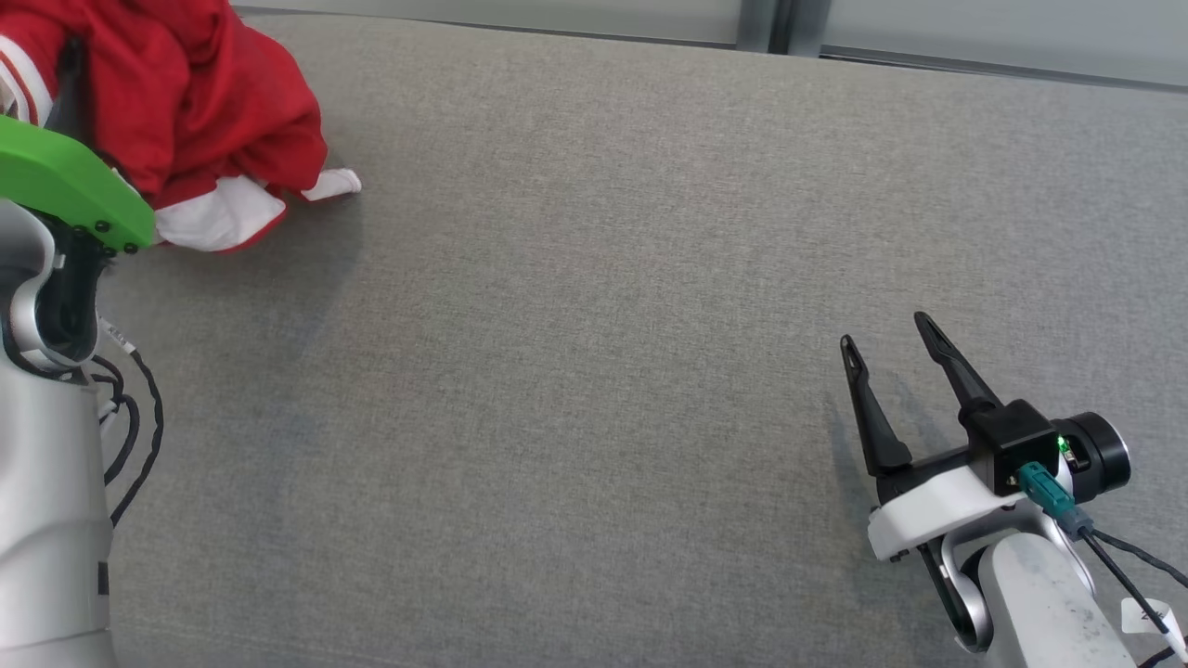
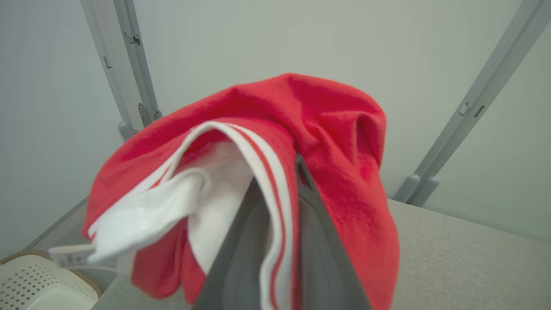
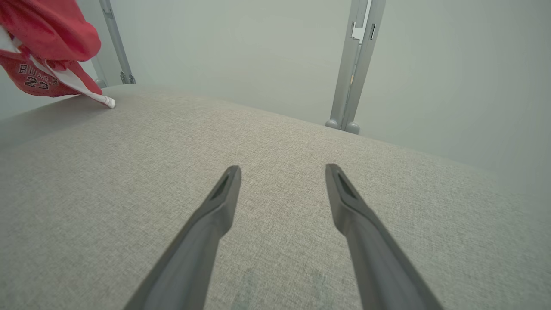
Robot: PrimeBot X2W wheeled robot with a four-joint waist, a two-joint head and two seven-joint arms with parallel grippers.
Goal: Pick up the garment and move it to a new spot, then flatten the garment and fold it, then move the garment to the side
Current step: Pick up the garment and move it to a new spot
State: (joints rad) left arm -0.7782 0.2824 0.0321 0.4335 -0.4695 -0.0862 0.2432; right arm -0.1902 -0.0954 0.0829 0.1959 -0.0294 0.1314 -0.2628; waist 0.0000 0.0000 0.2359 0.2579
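Observation:
The garment (image 1: 195,93) is a red jersey with white trim and striped edging, bunched and hanging at the far left of the grey surface. Only a white corner (image 1: 334,183) of it touches the surface. In the left wrist view my left gripper (image 2: 280,172) is shut on the garment (image 2: 327,129), with a striped hem pinched between its fingers and the cloth draped over them. My right gripper (image 1: 886,331) hovers low over the surface at the near right, open and holding nothing. Between its spread fingers (image 3: 283,168) is bare fabric, and the garment (image 3: 43,34) hangs far off to the upper left.
The grey fabric-covered surface (image 1: 594,325) stretches wide between the two arms. Grey metal frame posts (image 3: 357,64) and a pale wall stand behind its far edge. A white perforated basket (image 2: 38,284) sits below the surface's left end. My left arm's green cover (image 1: 65,181) is beside the garment.

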